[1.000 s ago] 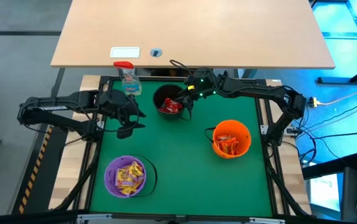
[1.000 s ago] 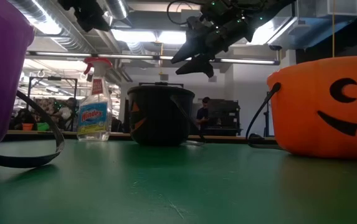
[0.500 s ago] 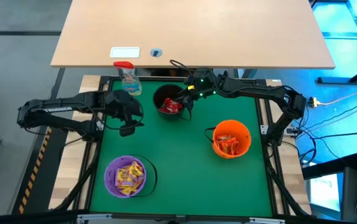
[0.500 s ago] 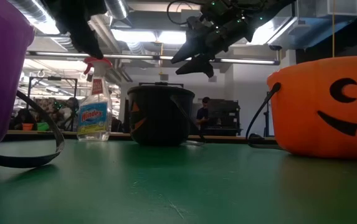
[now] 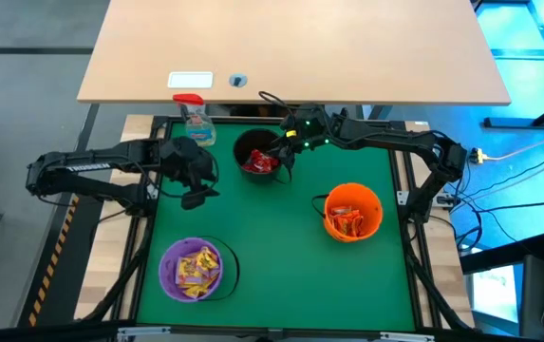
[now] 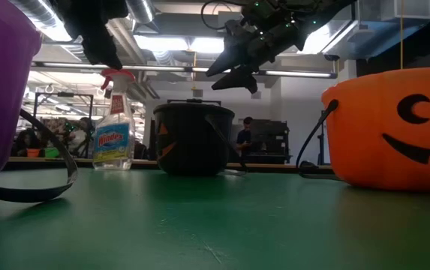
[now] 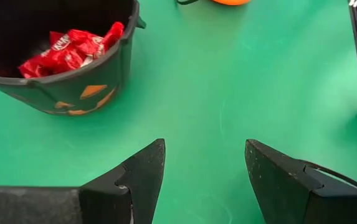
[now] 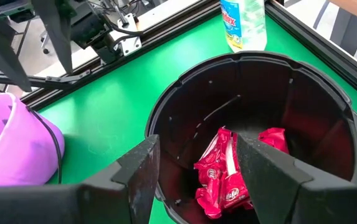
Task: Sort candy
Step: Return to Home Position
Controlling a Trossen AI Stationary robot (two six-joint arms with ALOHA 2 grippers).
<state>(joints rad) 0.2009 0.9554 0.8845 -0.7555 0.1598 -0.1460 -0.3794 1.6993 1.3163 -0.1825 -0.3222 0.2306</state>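
Observation:
Red candy (image 8: 228, 168) lies in the black bucket (image 5: 253, 144), yellow candy (image 5: 196, 269) in the purple bucket (image 5: 169, 275), and orange-red candy (image 5: 349, 223) in the orange bucket (image 5: 374, 204). All three buckets stand on the green mat. My right gripper (image 8: 197, 138) hangs open and empty over the black bucket's right rim, above the red candy. My left gripper (image 7: 204, 146) is open and empty over bare mat, left of the black bucket (image 7: 72, 93), between it and the purple bucket.
A clear spray bottle with a red top (image 5: 196, 119) stands at the mat's far edge, left of the black bucket. Bucket handles lie on the mat beside the purple bucket (image 6: 49, 176) and the orange bucket (image 6: 312, 150). Open green mat (image 5: 281, 266) spans the middle and near side.
My left gripper has come down and turned a little beside the black bucket during the first half second, then held still, open throughout. My right gripper has stayed over the black bucket. No candy or bucket has moved.

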